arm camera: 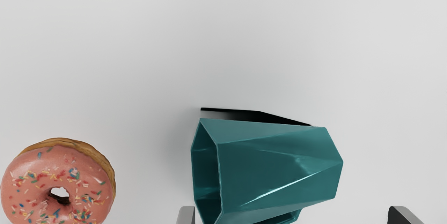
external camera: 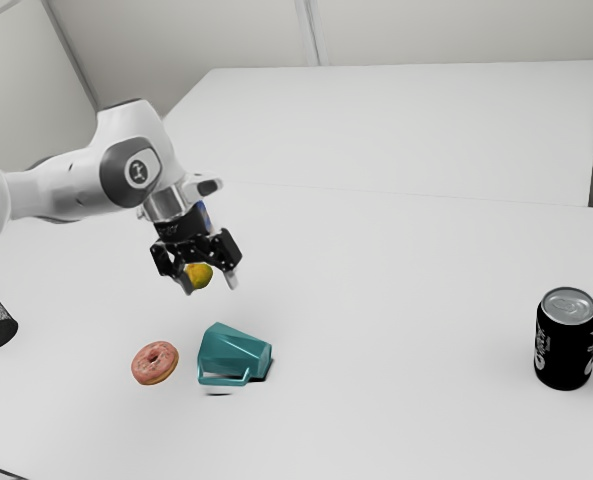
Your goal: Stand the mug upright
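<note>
Exterior view: gripper (external camera: 210,284) spread wide above tipped mug (external camera: 234,352); gap between rim (arm camera: 219,175) and donut (external camera: 147,370).

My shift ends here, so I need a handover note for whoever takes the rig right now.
Hand: open, holding nothing, above the table.
Teal faceted mug: lying on its side, mouth facing the pink sprinkled donut, handle on the exterior camera's side.
Done: hand is over the mug's area; mug not grasped or upright.
Left: lower, grip the mug, turn it mouth up, set it on its base, release. The donut is near the mouth, so probably best to leave room there when turning.
Black soda can: upright, well away.
</note>
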Available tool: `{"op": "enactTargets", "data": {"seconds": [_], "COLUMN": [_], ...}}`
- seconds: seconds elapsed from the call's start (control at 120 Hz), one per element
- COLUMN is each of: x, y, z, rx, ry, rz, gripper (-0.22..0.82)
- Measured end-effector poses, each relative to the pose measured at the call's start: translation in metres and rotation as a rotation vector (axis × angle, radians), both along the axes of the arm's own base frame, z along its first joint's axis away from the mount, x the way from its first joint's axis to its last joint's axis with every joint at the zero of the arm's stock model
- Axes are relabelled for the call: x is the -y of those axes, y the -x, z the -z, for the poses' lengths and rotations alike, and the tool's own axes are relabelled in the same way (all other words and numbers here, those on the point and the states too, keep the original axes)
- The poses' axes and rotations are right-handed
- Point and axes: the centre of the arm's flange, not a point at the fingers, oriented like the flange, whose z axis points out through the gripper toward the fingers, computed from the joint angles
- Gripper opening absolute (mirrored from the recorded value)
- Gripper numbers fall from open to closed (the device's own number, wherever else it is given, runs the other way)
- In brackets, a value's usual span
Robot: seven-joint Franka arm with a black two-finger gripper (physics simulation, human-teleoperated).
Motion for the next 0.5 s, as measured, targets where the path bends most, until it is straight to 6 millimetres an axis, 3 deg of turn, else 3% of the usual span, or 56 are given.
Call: {"op": "enactTargets", "data": {"seconds": [0.175,0.5], "x": [-0.022,-0.033], "y": [0.004,0.021], "z": [0.019,0.052], "rx": [0.004,0.016], "ry": [0.044,0.157], "rz": [-0.038,-0.016], "gripper": [0.6,0.6]}}
